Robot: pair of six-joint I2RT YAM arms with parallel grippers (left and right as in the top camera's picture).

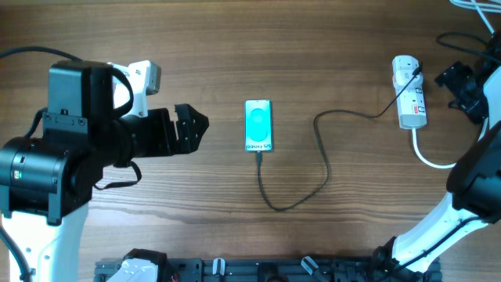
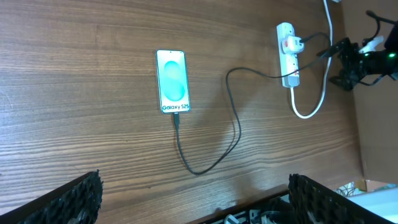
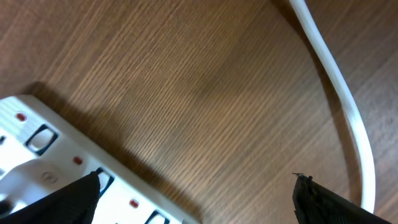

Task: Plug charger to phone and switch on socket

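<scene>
White socket [image 3: 56, 146] lies just beside the right end effector [image 3: 196, 180], jaws apart.

Even, fairly bright light falls from above on the table [image 1: 235, 47], and I see only soft, faint shadows. The phone [image 1: 258, 124] screen glows, nearly washed out. In the right wrist view the fingers [image 3: 68, 202] at the bottom corners are dark and fairly sharp, while the wood grain is blurred.
</scene>
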